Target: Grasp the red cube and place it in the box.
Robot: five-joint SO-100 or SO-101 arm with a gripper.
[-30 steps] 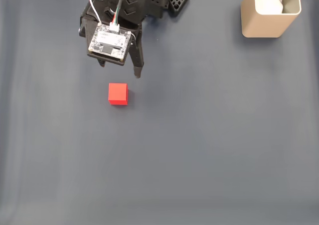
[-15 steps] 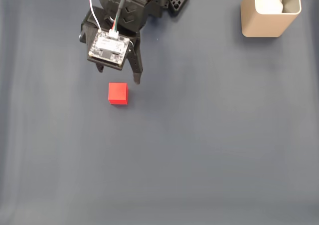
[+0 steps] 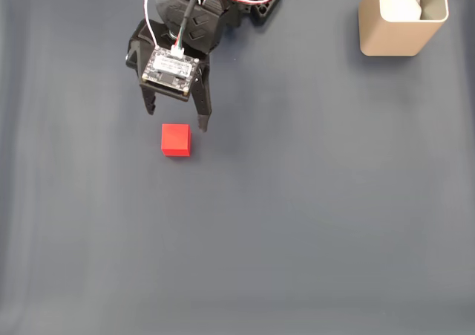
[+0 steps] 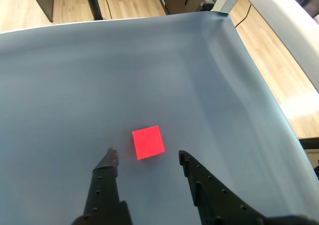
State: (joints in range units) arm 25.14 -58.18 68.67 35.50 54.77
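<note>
End effector (image 3: 177,121) spread wide, empty, just above red cube (image 3: 176,140); no legible writing.

The black two-fingered hand (image 3: 177,119) hangs spread wide, and the gap between its fingertips (image 4: 112,154) stands clear. Just ahead of that gap lies the small bright red plain-faced cube (image 3: 176,140), apart from both tips, with bare cloth on each of its sides. The dark grey cloth-covered tabletop (image 3: 312,223) lies open beyond the cube and to either side of the hand. The tall beige thin-walled box (image 3: 403,19) stands well apart in the fixed view's upper right corner.
</note>
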